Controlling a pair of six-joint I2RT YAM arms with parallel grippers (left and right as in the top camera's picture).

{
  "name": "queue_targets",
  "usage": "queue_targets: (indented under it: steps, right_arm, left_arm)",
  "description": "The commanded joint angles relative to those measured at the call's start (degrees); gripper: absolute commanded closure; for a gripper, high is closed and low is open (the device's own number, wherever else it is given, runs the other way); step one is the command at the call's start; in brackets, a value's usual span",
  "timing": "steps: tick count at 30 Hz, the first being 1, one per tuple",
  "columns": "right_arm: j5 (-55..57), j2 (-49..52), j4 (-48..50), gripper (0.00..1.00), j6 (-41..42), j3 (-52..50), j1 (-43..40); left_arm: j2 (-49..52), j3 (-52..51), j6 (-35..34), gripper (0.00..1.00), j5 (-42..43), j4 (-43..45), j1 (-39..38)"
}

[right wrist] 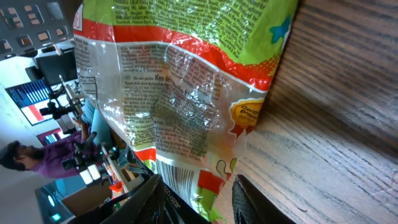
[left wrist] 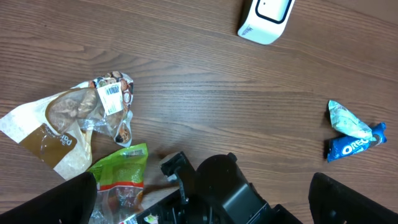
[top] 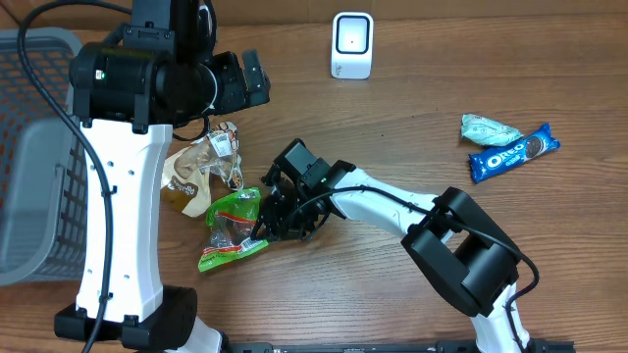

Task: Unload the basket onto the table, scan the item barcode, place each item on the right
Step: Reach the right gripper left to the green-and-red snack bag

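Note:
A green and clear snack bag point(top: 231, 227) lies on the wood table left of centre, also seen in the left wrist view point(left wrist: 121, 174). My right gripper point(top: 263, 227) reaches down to its right end. In the right wrist view the bag point(right wrist: 186, 81) fills much of the frame and its barcode point(right wrist: 180, 183) sits at the corner between my right gripper's point(right wrist: 199, 202) jaws. One finger touches the bag and the other stands a little apart from it. The white scanner point(top: 352, 44) stands at the far edge. My left gripper point(top: 245, 78) hovers wide open above the table, holding nothing.
A brown and white bag point(top: 191, 167) with a barcode label lies just behind the green one. A blue Oreo pack point(top: 513, 152) and a pale crumpled wrapper point(top: 489, 128) lie at the right. A grey plastic basket point(top: 29, 176) stands at the left edge.

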Motion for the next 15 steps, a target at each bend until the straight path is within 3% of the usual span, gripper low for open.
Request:
queue_targets:
  steps: [1, 5, 9, 13, 15]
  right_arm:
    - [-0.68, 0.07, 0.9, 0.58, 0.26, -0.15, 0.57]
    - [0.35, 0.42, 3.28, 0.46, 0.24, -0.15, 2.05]
    - [1.01, 1.42, 4.76, 0.46, 0.79, -0.13, 2.58]
    - [0.13, 2.32, 4.9, 0.68, 1.55, -0.13, 2.14]
    - [0.04, 2.32, 4.42, 0.92, 1.53, -0.13, 1.7]
  left_arm:
    - [0.24, 0.44, -0.11, 0.0, -0.35, 0.09, -0.11]
    - [0.24, 0.44, -0.11, 0.0, -0.35, 0.09, -0.11]
    - [0.24, 0.44, -0.11, 0.0, -0.35, 0.09, -0.11]
    - [0.24, 0.44, -0.11, 0.01, -0.35, 0.09, -0.11]
    - [0.24, 0.44, -0.11, 0.01, -0.35, 0.09, -0.11]
